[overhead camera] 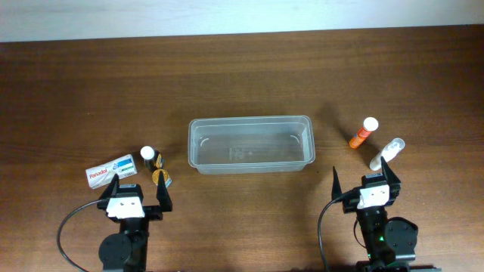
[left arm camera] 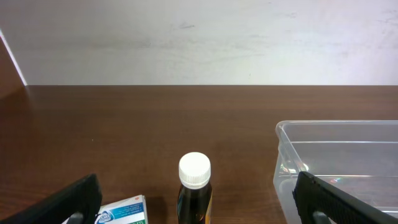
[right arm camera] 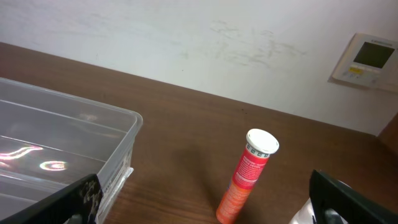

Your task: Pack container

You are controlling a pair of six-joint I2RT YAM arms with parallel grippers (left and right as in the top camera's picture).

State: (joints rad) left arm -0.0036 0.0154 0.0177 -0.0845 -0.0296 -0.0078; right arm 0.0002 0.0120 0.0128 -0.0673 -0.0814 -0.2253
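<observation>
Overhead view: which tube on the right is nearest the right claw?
The pale whitish tube, just ahead of the right claw; the orange tube lies farther out.

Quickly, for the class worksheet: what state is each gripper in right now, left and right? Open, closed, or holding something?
Left gripper: open, holding nothing.
Right gripper: open, holding nothing.

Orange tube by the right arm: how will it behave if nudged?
The orange tube stands tall on a narrow base, so a nudge probably tips it. Its body is round, so it likely rolls once down.
</observation>
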